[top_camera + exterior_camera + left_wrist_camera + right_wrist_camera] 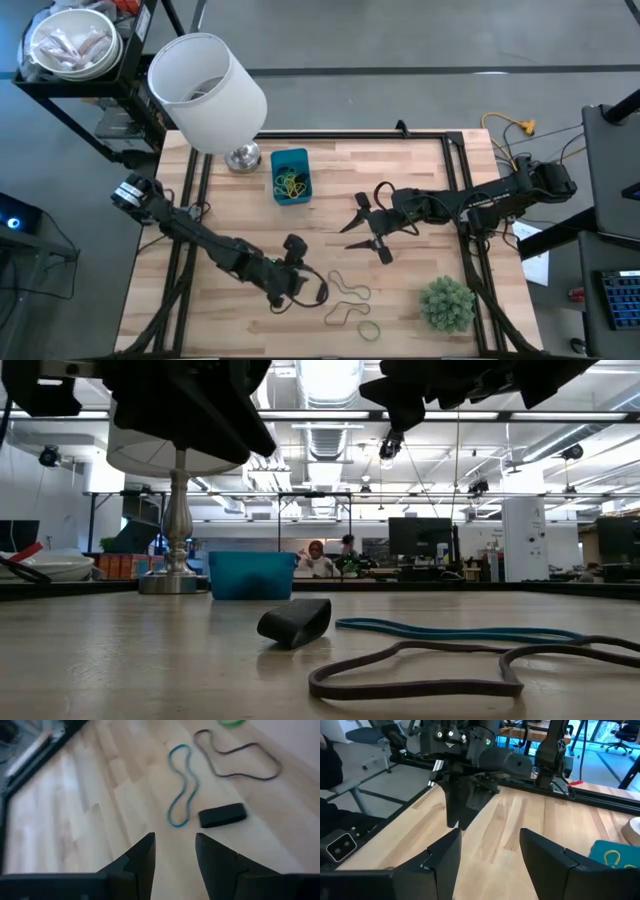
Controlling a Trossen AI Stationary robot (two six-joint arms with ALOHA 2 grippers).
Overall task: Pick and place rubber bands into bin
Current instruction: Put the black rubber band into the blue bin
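Now — thin floppy rubber bands (pixel 181 785) on pale wood-plank table (pixel 400 300) | blue plastic bin (pixel 290 174) | both arms' jaws spread, empty

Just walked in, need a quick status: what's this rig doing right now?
Two arms are clearing rubber bands off the table into the blue bin, which already holds several. The left gripper hovers open by the loose bands near the front edge, holding nothing. The right gripper waits open mid-table.
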